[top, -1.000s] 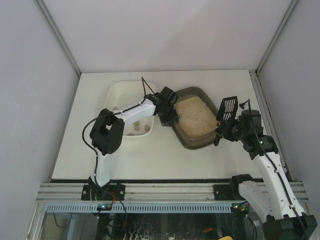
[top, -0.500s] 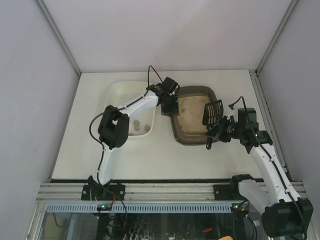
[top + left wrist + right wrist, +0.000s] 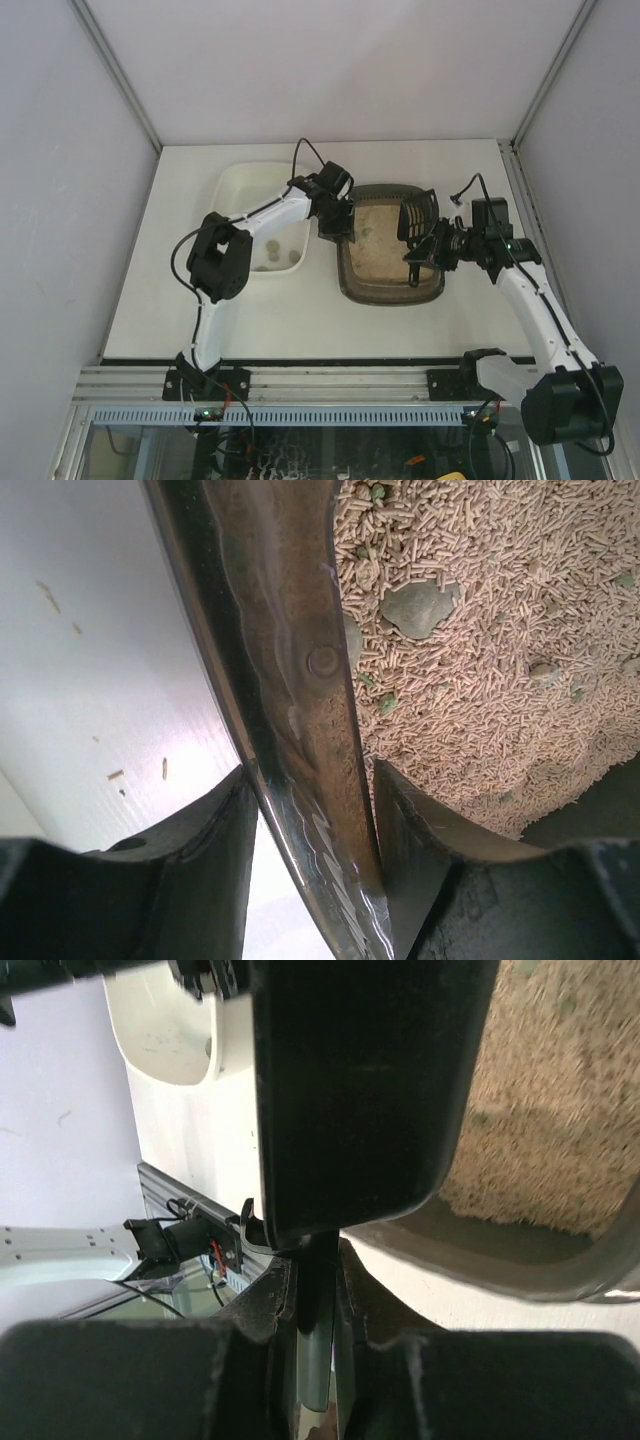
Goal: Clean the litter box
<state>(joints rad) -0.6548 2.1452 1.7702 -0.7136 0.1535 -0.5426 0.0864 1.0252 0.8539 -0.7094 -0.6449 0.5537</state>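
My overhead camera sits above and behind my two bases and looks steeply down on the whole table point(image 3: 300, 330), far enough off to take in both arms. My left wrist camera looks from very close along the rim of the litter box point(image 3: 290, 680), and my right wrist camera peers closely past the black scoop point(image 3: 360, 1090). All three views share the litter point(image 3: 480, 680) in that box.

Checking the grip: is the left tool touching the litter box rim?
Touching. Left wrist view: the left tool clamps the litter box rim, both fingers against it.
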